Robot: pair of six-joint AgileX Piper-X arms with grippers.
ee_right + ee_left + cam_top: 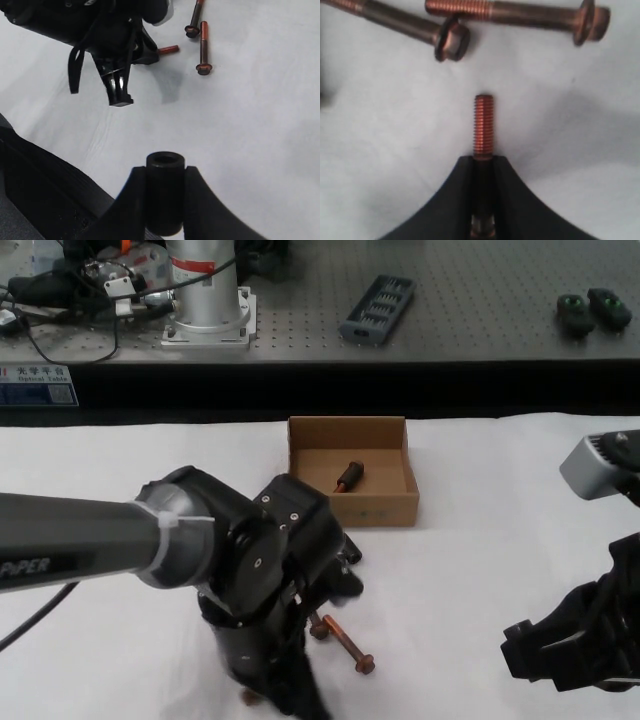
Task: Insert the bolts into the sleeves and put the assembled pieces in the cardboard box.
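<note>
My left gripper (483, 161) is shut on a copper bolt (483, 125), whose threaded end sticks out past the fingertips just above the white cloth. Two loose bolts (520, 12) (410, 25) lie right beyond it. In the high view the left arm's gripper (285, 690) hangs at the front centre, beside the loose bolts (342, 638). My right gripper (165, 172) is shut on a black sleeve (165, 195) held upright, bore showing. It sits low at the front right (525, 645). From the right wrist, the held bolt (167, 49) juts from the left gripper.
The cardboard box (350, 502) stands at the middle back of the white cloth, with one assembled piece (348, 476) inside. Behind the cloth's edge lies a perforated metal bench with a silver column base (208, 310), a dark tray (377, 306) and cables.
</note>
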